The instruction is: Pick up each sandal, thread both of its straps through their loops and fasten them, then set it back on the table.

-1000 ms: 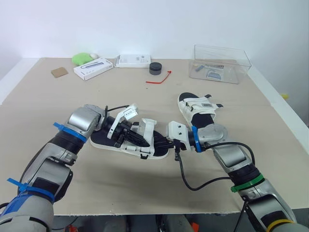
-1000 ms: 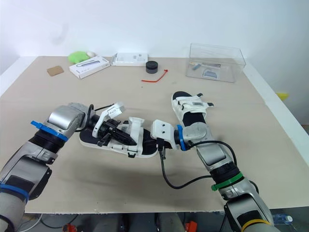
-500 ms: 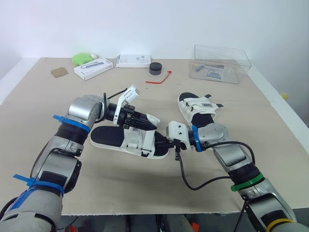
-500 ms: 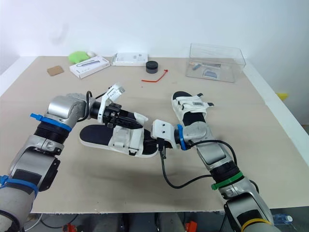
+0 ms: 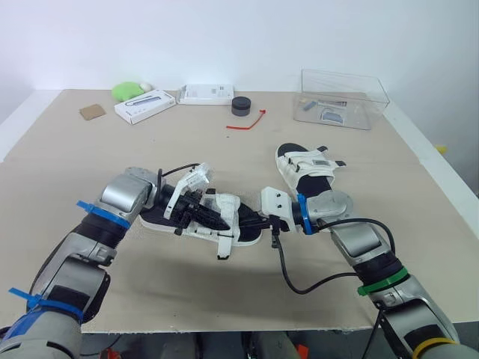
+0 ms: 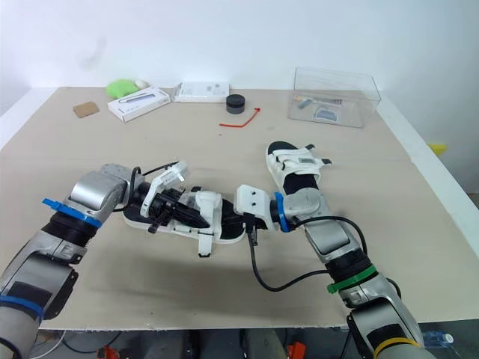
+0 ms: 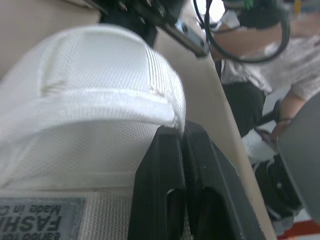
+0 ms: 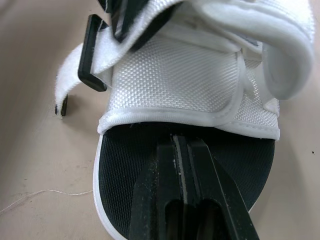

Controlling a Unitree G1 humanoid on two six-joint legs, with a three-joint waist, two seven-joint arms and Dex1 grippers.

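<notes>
From my head, the white-strapped sandal with a black footbed (image 5: 229, 208) lies on the beige desk (image 5: 112, 157), near the front and between my two arms. My left pincer (image 5: 200, 218) reaches in from the heel side among its straps. My right pincer (image 5: 252, 222) meets its toe end. One loose strap end hangs over the sandal's near edge onto the desk. A second white-strapped sandal (image 5: 305, 166) lies apart, farther back on my right, with its straps across the foot.

Along my left wrist, the two black fingers (image 7: 160, 175) are pressed together, just under the hemmed edge of a white mesh strap (image 7: 95, 100) that arches up over them.

Along my right wrist, the fingers (image 8: 160, 190) are pressed together and lie over the black footbed just short of the front strap. I cannot tell whether they touch it. A black plastic loop (image 8: 91, 54) sits at that strap's side.
</notes>
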